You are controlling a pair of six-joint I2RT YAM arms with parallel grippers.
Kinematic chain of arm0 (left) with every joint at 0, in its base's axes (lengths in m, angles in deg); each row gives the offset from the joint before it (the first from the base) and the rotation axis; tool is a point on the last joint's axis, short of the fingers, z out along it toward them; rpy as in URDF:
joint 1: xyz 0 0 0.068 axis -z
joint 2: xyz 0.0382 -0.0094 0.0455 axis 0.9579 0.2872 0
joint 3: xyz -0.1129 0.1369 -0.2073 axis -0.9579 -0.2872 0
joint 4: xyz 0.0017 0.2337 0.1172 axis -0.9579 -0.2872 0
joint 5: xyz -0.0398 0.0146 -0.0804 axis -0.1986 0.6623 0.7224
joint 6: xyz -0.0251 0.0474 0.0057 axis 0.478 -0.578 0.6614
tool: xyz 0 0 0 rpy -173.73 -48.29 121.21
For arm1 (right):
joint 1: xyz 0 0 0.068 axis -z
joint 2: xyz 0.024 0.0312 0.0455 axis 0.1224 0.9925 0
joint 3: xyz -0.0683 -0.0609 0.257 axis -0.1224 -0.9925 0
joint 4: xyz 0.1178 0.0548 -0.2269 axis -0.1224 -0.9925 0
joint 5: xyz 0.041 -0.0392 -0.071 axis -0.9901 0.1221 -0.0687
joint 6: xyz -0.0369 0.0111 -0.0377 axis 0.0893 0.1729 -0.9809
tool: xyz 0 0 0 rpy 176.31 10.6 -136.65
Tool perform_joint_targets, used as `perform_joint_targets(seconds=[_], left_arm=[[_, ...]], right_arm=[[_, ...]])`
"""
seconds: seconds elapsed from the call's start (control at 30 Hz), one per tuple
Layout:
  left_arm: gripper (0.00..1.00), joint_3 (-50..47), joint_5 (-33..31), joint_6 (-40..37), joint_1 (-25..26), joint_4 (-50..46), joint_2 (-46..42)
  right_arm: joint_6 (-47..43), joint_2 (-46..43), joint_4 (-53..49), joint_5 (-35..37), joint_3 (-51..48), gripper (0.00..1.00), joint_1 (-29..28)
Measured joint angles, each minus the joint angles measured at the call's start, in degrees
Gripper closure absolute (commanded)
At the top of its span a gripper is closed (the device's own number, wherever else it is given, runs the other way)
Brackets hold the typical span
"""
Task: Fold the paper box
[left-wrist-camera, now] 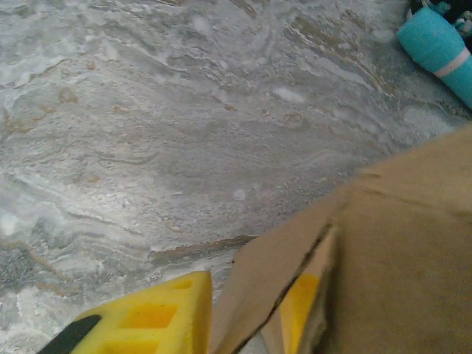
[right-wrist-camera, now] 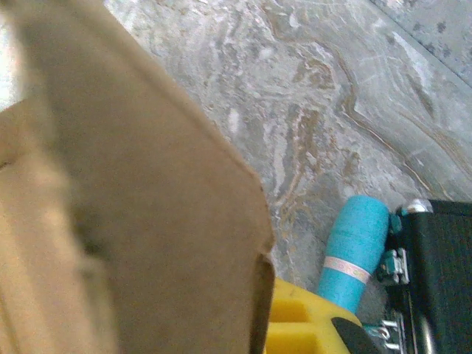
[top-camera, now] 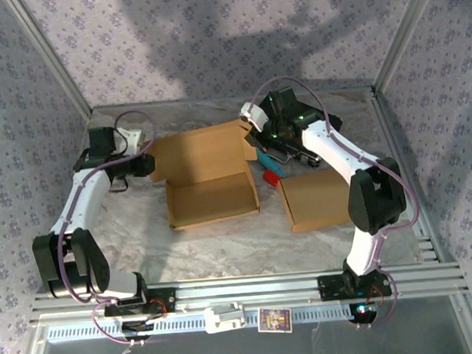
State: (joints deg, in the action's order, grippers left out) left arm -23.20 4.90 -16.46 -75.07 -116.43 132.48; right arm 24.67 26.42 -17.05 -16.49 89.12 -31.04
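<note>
The paper box [top-camera: 206,173] lies unfolded in the middle of the table, brown, with its back lid part raised. My left gripper [top-camera: 148,164] is at the box's left edge. In the left wrist view its yellow fingers [left-wrist-camera: 158,313] stand on either side of a brown side flap [left-wrist-camera: 295,243], closing on it. My right gripper [top-camera: 255,133] is at the box's back right corner. In the right wrist view a brown flap [right-wrist-camera: 162,221] runs down against the yellow finger [right-wrist-camera: 302,324]; the other finger is hidden behind it.
A second, folded brown box [top-camera: 315,200] sits at the right, near the right arm's elbow. A teal roll [top-camera: 272,177] [right-wrist-camera: 354,251] [left-wrist-camera: 435,48] lies between the two boxes, next to a black device [right-wrist-camera: 435,265]. Metal frame posts rise at the back corners.
</note>
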Motion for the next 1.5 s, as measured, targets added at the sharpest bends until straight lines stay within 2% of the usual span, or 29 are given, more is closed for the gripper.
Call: perform_joint_targets(seconds=[0.13,0.23,0.37,0.63,0.83,1.13,1.5], left_arm=[[0.91,0.1,-0.2,0.9,0.3,-0.1,0.0],[0.95,0.3,-0.5,2.3,0.9,0.1,0.0],[1.0,1.2,-4.2,5.1,2.6,0.2,0.0],[1.0,3.4,-14.8,15.9,5.4,1.9,0.0],[1.0,3.4,-19.2,19.9,5.3,8.5,0.8],[1.0,-2.7,-15.9,22.6,3.2,23.4,4.5],[1.0,-12.2,-9.1,25.1,1.6,39.8,4.9]], right_arm=[[1.4,0.2,0.2,0.7,0.2,1.0,0.0],[4.0,0.8,1.1,1.1,0.5,1.0,-0.4],[9.0,2.2,2.9,4.3,1.7,1.0,-1.7],[27.1,7.6,9.4,18.4,5.9,1.0,-7.1],[35.5,9.7,18.7,26.4,5.8,1.0,-10.4],[41.0,15.1,30.8,31.8,4.7,1.0,-11.1],[43.5,17.0,39.8,34.0,1.5,1.0,-11.1]])
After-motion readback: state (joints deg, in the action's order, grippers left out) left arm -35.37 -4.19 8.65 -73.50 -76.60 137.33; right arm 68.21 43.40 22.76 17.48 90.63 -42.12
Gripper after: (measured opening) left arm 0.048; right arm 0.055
